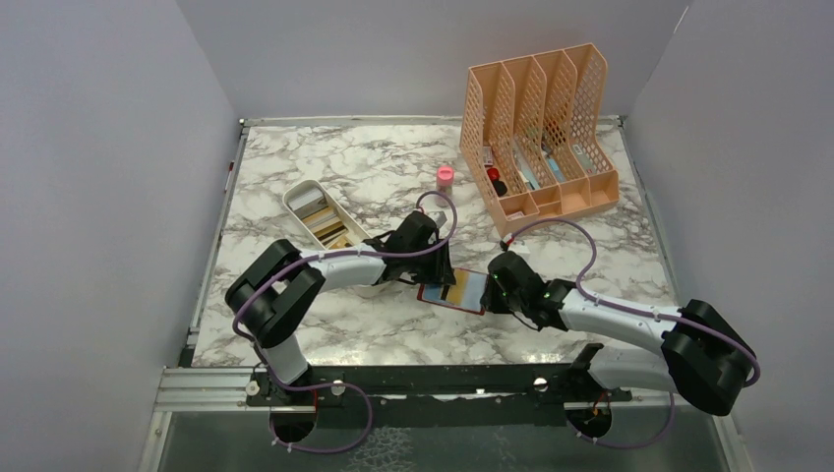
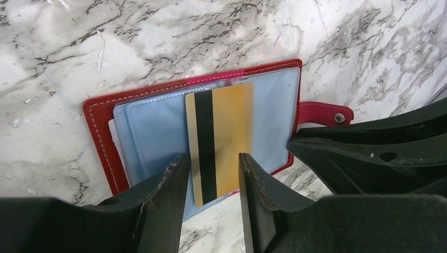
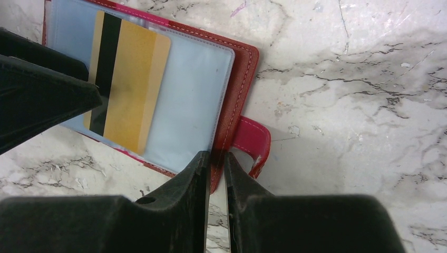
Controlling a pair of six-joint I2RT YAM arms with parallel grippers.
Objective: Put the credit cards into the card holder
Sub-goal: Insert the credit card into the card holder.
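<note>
The gold card (image 2: 221,137) is thin, stiff and slick, so I would handle it by its long edges. It lies partly tucked into a clear sleeve of the open red card holder (image 2: 100,132) on the marble surface (image 2: 52,63). The left gripper (image 2: 212,161) has its fingers spread, flanking the card's exposed end; I can't tell whether they touch it. The right gripper (image 3: 214,158) has its fingers pinching the holder's cover edge beside the strap.

We see a red card holder (image 2: 100,113) with white stitching, pale blue sleeves (image 2: 153,129) and a pink strap (image 2: 316,112), a gold card (image 2: 226,137) with a black stripe, and a grey-veined white marble table (image 2: 52,63).
</note>
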